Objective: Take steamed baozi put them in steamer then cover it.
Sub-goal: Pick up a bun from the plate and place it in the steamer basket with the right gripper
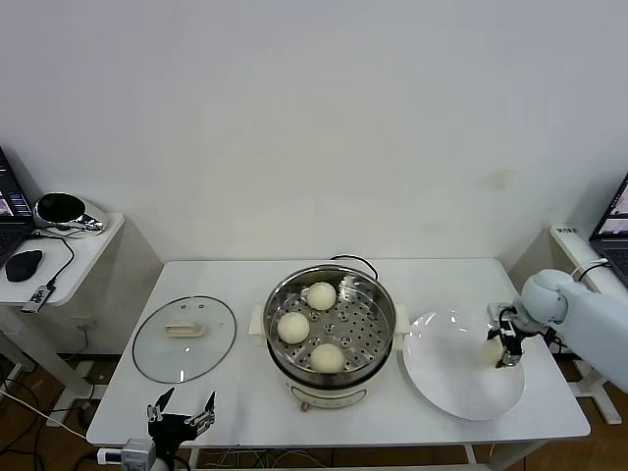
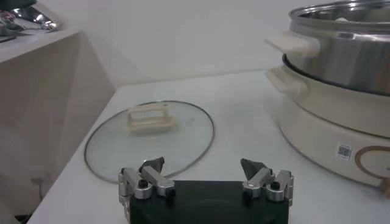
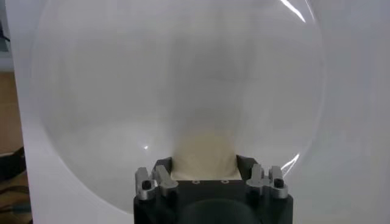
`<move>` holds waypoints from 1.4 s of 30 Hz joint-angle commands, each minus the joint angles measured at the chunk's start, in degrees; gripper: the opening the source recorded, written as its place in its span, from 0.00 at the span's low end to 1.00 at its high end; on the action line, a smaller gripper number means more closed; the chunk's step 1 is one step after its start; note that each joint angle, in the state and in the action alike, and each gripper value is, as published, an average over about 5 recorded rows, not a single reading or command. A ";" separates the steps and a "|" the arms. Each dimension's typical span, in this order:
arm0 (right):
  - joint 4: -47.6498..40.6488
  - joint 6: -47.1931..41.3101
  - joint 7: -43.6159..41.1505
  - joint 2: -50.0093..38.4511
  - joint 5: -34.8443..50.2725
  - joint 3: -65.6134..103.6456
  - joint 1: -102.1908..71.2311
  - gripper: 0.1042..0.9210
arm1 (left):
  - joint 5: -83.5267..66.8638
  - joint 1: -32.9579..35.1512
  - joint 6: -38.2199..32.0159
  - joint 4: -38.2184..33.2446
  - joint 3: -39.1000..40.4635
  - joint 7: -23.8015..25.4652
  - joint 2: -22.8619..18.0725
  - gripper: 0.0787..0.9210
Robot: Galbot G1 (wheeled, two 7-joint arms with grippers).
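Three cream-white baozi (image 1: 321, 295) lie on the perforated tray of the steel steamer (image 1: 383, 304) at the table's middle. A fourth baozi (image 3: 204, 155) sits on the white plate (image 3: 152, 73) to the steamer's right. My right gripper (image 3: 204, 167) is shut on it, a dark finger pressed against each side. In the head view that gripper (image 1: 500, 348) hangs over the plate's right part. The glass cover (image 1: 184, 337) lies flat to the left of the steamer. My left gripper (image 1: 181, 412) waits open at the table's front edge, just before the cover (image 2: 149, 137).
The plate (image 1: 461, 378) nearly touches the steamer's right handle. A side table (image 1: 59, 245) with a mouse and cables stands at the far left. A laptop edge (image 1: 618, 221) shows at the far right. The steamer's cream base (image 2: 341, 122) rises close to the left gripper.
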 commanded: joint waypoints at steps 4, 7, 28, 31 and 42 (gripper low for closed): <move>5.89 -3.11 -2.38 -0.85 8.25 -4.61 12.56 0.67 | 0.21 -0.24 0.01 -0.93 0.20 0.02 0.10 0.88; 6.41 -3.98 -3.17 1.07 10.80 -8.39 18.26 0.65 | 0.14 -0.52 -0.01 -1.00 0.04 0.01 0.24 0.88; 7.16 -14.94 -2.05 27.99 36.54 -29.46 44.55 0.64 | -0.02 -1.15 -1.01 -3.20 -1.81 -0.88 0.68 0.88; 6.63 -16.54 -1.47 30.81 37.42 -30.19 42.85 0.64 | -0.15 -1.08 -0.98 -3.44 -1.87 -1.00 0.54 0.88; 3.07 -18.85 -0.25 36.83 33.83 -32.12 35.02 0.64 | -0.21 -0.90 -0.84 -3.78 -1.75 -1.19 0.43 0.88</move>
